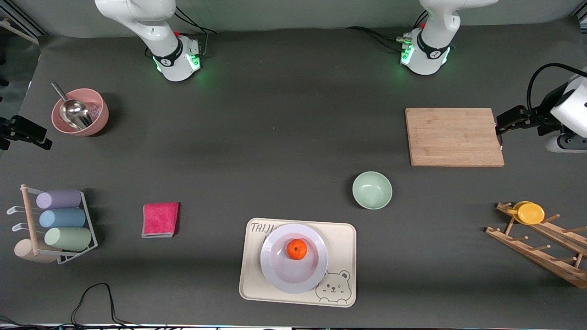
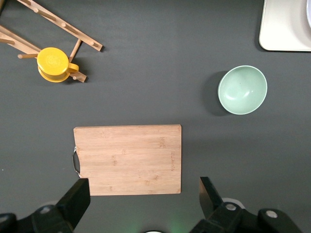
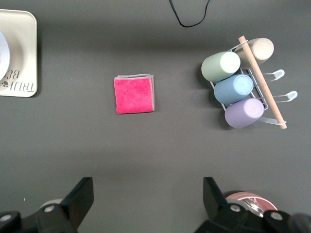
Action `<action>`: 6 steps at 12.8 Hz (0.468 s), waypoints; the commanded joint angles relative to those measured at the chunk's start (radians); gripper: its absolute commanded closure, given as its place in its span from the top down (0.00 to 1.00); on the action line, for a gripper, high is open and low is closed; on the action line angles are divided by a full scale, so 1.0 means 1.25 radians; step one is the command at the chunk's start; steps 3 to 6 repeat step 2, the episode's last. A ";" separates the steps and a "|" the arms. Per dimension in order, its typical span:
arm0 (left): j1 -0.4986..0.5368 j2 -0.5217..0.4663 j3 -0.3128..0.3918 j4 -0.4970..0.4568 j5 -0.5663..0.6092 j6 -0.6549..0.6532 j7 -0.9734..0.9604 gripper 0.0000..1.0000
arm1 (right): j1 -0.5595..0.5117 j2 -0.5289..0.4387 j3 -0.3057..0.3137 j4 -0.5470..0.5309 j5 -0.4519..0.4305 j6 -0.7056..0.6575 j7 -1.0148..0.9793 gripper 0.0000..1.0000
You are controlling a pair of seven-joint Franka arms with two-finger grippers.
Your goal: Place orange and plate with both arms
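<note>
The orange (image 1: 297,249) lies in the middle of the white plate (image 1: 279,275). The plate sits on the cream bear tray (image 1: 341,238) near the front camera's edge of the table. Both arms (image 1: 169,50) (image 1: 429,46) rise from their bases out of the front view, and their hands show at its edges. My left gripper (image 2: 143,189) is open and empty, high over the table between its base and the wooden cutting board (image 2: 127,159). My right gripper (image 3: 147,187) is open and empty, high over bare table beside the pink bowl (image 3: 250,199).
A pale green bowl (image 1: 372,189) stands between board and tray. A pink cloth (image 1: 160,219), a rack of cups (image 1: 59,220) and a pink bowl with a scoop (image 1: 80,111) are toward the right arm's end. A wooden rack with a yellow mug (image 1: 529,212) is toward the left arm's end.
</note>
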State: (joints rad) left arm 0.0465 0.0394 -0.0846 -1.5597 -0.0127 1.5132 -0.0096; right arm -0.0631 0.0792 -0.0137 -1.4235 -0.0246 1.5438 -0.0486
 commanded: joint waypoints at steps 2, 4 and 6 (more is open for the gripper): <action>-0.010 -0.002 0.009 0.007 -0.007 -0.009 -0.007 1.00 | 0.014 0.010 -0.012 0.015 -0.009 -0.020 0.014 1.00; -0.010 -0.002 0.009 0.007 -0.007 -0.009 -0.007 1.00 | 0.014 0.010 -0.012 0.015 -0.009 -0.020 0.014 1.00; -0.010 -0.002 0.009 0.007 -0.007 -0.009 -0.007 1.00 | 0.014 0.010 -0.012 0.015 -0.009 -0.020 0.014 1.00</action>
